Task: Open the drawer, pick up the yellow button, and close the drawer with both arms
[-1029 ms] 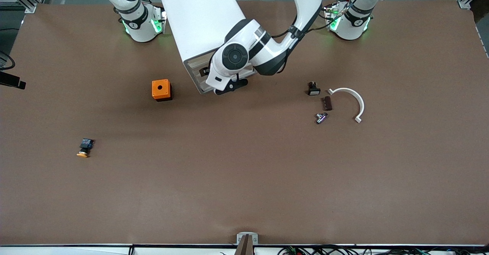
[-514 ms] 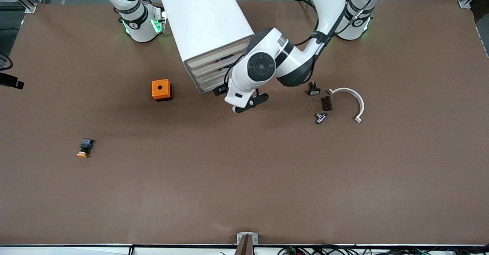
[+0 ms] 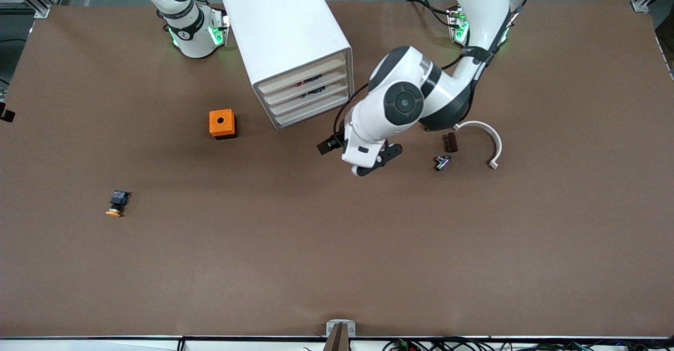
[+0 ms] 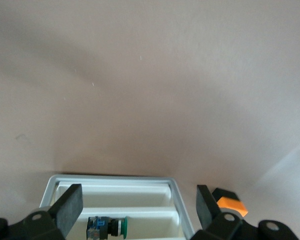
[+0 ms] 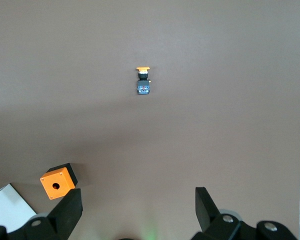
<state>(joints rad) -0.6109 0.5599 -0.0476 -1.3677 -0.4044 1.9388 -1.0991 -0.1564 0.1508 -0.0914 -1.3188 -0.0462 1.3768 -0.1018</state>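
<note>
While the right gripper (image 5: pixel 135 212) waited high above the table (image 3: pixel 337 267) with its fingers spread and empty, the button (image 3: pixel 116 203) lay on the bare brown surface toward the right arm's end, nearer the front camera than the orange cube box (image 3: pixel 222 123). Over the table just in front of the white drawer cabinet (image 3: pixel 287 46), the left gripper (image 4: pixel 137 207) hung spread wide, holding nothing. Its wrist view showed a green-capped part (image 4: pixel 108 226) in a drawer compartment.

Brown table (image 3: pixel 337 246), white drawer cabinet (image 3: pixel 284 35).
Orange cube box (image 3: pixel 222 123); button (image 3: pixel 116 203) orange-yellow capped, blue-black bodied.
</note>
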